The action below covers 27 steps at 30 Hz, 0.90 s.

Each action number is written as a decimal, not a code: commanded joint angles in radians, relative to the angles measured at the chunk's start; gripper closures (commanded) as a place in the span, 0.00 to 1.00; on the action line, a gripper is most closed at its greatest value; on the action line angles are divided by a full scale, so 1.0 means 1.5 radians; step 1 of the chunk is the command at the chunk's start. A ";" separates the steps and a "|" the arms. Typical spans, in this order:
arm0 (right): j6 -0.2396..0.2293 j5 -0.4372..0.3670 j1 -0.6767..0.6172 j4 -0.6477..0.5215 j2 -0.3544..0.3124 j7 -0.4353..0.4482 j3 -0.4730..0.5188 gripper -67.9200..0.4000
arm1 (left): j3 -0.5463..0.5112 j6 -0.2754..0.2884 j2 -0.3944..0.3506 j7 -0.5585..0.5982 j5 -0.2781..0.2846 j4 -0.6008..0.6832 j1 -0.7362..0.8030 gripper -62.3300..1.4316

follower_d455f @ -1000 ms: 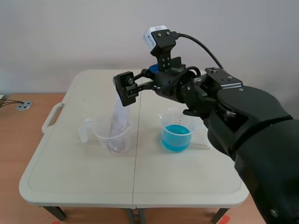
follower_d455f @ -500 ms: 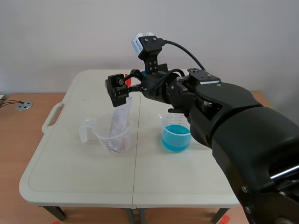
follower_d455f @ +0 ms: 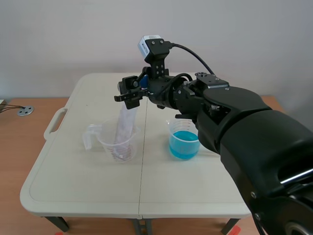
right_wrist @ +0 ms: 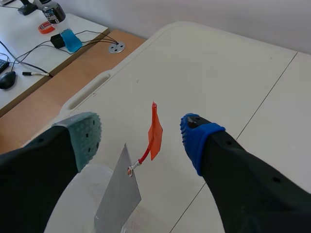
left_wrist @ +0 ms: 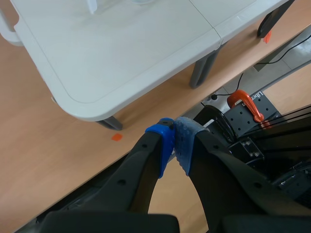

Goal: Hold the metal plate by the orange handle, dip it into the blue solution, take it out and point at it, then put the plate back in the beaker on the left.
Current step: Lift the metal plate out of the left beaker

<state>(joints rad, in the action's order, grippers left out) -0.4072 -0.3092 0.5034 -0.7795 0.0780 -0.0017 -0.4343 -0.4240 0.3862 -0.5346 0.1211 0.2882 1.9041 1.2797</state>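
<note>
Right wrist view gives us the clearest look: the right claw (right_wrist: 141, 138) is half open and holds nothing, its pads (right_wrist: 197, 136) standing on either side of the orange handle (right_wrist: 155, 132) without touching it. The handle is a small thin tab standing upright, joined by a short red wire (right_wrist: 142, 158) to a hole at the middle of the top edge of the metal plate (right_wrist: 118, 194). The plate leans tilted, with its lower end down inside the clear beaker (follower_d455f: 105, 139) on the left part of the table (follower_d455f: 88, 181). In the scene view the second beaker (follower_d455f: 172, 128), with the blue solution (follower_d455f: 184, 145), stands near it to the right, apart from it. We judge the plate to be thin, stiff and light, so weight should be no trouble. The tab looks flimsy, and we expect it would crumple or slip if pinched at its very tip. We would close on its flat faces, around the middle of the tab and clear of the wire. Since the wire is the only link, we expect the plate to hang and swing freely once lifted, so it may catch the rim. The clear beaker looks light enough to tip or drag along if it does. In the left wrist view the left claw (left_wrist: 174, 145) is closed pad to pad on nothing, off the table's edge and above the floor.
</note>
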 commanded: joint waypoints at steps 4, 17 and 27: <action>-0.003 -0.005 0.019 -0.006 0.011 0.006 -0.004 0.64 | 0.005 0.004 0.003 0.009 0.004 0.004 -0.002 0.94; -0.047 -0.005 0.019 -0.006 0.011 0.021 -0.004 0.93 | 0.005 0.017 0.003 0.009 0.004 0.004 -0.002 0.94; -0.182 -0.006 0.017 -0.006 0.011 0.041 -0.004 0.98 | 0.005 0.019 0.003 0.009 0.004 0.004 -0.002 0.94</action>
<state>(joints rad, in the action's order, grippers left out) -0.6716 -0.3096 0.5034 -0.7795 0.0780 0.0483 -0.4343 -0.4240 0.4126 -0.5346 0.1215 0.2882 1.9041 1.2797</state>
